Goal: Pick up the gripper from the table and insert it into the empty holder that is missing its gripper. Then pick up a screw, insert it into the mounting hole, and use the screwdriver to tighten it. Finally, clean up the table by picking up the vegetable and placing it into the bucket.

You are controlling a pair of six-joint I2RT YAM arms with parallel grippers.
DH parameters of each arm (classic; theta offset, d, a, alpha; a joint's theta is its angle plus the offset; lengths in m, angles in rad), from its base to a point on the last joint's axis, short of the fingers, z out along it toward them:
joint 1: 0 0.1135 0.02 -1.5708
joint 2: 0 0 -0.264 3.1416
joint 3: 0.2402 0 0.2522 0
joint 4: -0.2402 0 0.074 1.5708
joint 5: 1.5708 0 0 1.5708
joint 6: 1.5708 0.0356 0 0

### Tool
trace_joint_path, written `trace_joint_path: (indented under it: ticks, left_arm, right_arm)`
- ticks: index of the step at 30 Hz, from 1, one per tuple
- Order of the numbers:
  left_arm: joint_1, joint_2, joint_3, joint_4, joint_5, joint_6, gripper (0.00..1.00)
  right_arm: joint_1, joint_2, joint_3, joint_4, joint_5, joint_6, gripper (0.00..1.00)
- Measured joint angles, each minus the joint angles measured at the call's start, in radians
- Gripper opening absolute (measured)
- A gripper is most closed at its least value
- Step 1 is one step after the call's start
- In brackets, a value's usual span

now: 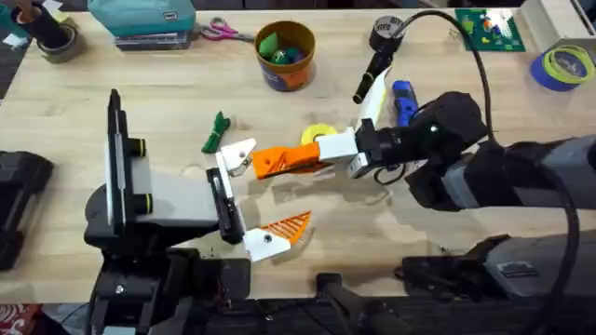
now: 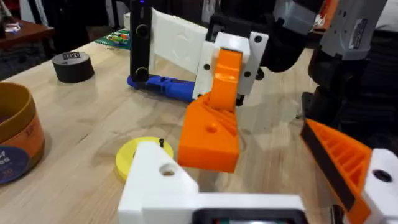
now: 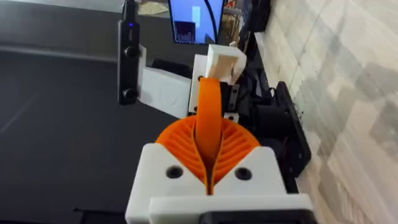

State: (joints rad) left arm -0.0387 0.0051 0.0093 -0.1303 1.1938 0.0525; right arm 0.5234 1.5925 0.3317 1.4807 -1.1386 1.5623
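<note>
The gripper, a loose orange ribbed wedge (image 1: 284, 160) (image 2: 211, 134) (image 3: 208, 121), is held off the table with my right gripper (image 1: 337, 149) (image 3: 208, 169) shut on it. Its free end sits right at the holder (image 1: 238, 156) (image 2: 163, 180), the bare white finger of my left gripper (image 1: 256, 197). Whether they touch is unclear. That gripper is open, and its other finger carries an orange pad (image 1: 289, 226) (image 2: 342, 155). The green vegetable (image 1: 217, 132) lies just beyond the holder. The blue screwdriver (image 1: 402, 100) (image 2: 165, 87) lies behind the right wrist. The orange bucket (image 1: 286, 56) (image 2: 18, 137) stands at the back.
A flat yellow disc (image 1: 321, 135) (image 2: 134, 155) lies under the right gripper. A black tape roll (image 1: 386, 31) (image 2: 73, 65), scissors (image 1: 223, 33) and a blue tape roll (image 1: 563, 67) sit along the far edge. The right arm's cable arcs over the back right.
</note>
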Motion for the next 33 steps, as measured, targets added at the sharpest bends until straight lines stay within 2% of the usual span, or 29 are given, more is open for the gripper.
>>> trace_joint_path:
  ticks: [33]
  left_arm:
    - [0.0, 0.0, 0.0, 0.0, 0.0, 0.0, 0.985]
  right_arm:
    - [0.017, 0.025, 0.0, -0.011, 0.021, -0.014, 0.008]
